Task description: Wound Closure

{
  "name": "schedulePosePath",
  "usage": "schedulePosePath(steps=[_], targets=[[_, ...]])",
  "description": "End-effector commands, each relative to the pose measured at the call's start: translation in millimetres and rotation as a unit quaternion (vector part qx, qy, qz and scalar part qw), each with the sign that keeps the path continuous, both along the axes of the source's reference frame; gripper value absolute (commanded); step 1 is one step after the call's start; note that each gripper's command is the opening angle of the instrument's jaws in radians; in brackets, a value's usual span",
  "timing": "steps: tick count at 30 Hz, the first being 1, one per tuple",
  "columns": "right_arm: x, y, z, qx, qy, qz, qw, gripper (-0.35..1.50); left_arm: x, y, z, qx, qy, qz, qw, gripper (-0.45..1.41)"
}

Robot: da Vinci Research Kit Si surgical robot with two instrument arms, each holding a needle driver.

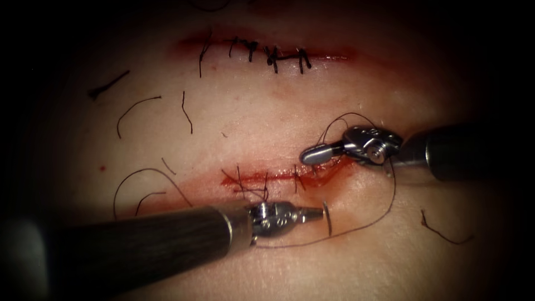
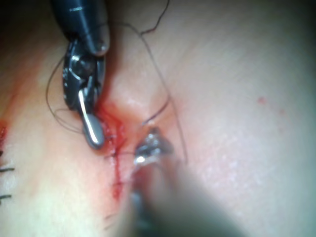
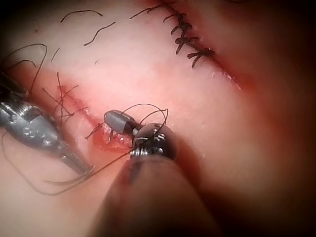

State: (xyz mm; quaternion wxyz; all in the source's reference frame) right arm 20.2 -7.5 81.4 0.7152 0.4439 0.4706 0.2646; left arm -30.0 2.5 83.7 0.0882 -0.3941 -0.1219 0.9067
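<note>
Pale tissue [image 1: 267, 128] is seen lit at the centre and lost in shadow toward the edges of the endoscope view, where the far ends of both shafts are cut off. Two cuts are shown: an upper cut [image 1: 262, 53] closed with dark stitches at 12 o'clock, and a lower cut [image 1: 278, 177], wet with red fluid [image 1: 245, 179], near the centre. The needle [image 1: 327, 217] is gripped in the closed jaws of the left tool [image 1: 319, 213], just off the tissue at 5 o'clock from the lower cut; how far along its curve it is held cannot be made out. The right tool [image 1: 312, 154] is seen with jaws together at the right end of the lower cut; whether anything is pinched there is hard to tell. Thread [image 1: 384, 206] is looped from the needle round toward the right tool. Cut ends of thread [image 1: 134, 111] lie scattered at 9 o'clock.
</note>
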Motion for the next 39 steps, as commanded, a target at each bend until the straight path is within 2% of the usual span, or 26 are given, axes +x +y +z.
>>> schedulePosePath(steps=[1, 6, 8, 10, 11, 14, 18, 22, 28, 37, 39], targets=[[0.6, -1.0, 0.4, 0.008, 0.002, -0.004, 1.000, -0.35, -0.6, -0.4, 0.6, 0.001, -0.001, 0.001, 1.000, -0.45], [0.6, 0.0, -0.1, 0.010, -0.002, 0.009, 1.000, -0.35, -0.6, -0.5, 0.6, 0.001, -0.001, 0.000, 1.000, -0.45], [0.4, 1.2, -0.2, -0.016, -0.013, 0.040, 0.999, 0.41, -0.7, -0.5, 0.5, 0.001, -0.001, 0.000, 1.000, -0.45], [-0.2, 2.2, -0.3, -0.039, -0.026, 0.057, 0.997, 0.99, -0.7, -0.6, 0.4, -0.002, 0.000, 0.002, 1.000, -0.45], [-0.4, 2.5, -0.3, -0.051, -0.029, 0.062, 0.996, 1.10, -0.6, -0.6, 0.4, -0.002, 0.000, 0.002, 1.000, -0.45], [-1.5, 3.1, -0.5, -0.076, -0.034, 0.067, 0.994, 1.25, -0.4, -0.5, 0.1, -0.003, 0.002, 0.001, 1.000, -0.45], [-3.2, 2.6, -0.5, -0.095, -0.040, 0.072, 0.992, 1.31, 0.0, -0.3, -0.3, -0.017, 0.005, 0.003, 1.000, -0.45], [-4.3, 1.3, -0.6, -0.093, -0.044, 0.053, 0.993, 1.33, 0.3, -0.6, -0.6, -0.043, -0.007, 0.007, 0.999, -0.45], [-4.8, -0.9, -1.3, -0.093, -0.036, 0.038, 0.994, 1.33, 0.6, -2.4, -1.4, -0.093, -0.035, 0.008, 0.995, 0.05], [-5.6, -4.1, -1.9, -0.098, -0.026, 0.026, 0.995, 1.31, -0.4, -2.2, -3.9, -0.141, -0.079, -0.020, 0.987, 0.32], [-6.4, -5.4, -2.1, -0.095, -0.025, 0.023, 0.995, 1.31, -0.6, -2.4, -4.2, -0.142, -0.080, -0.021, 0.986, 0.32]])
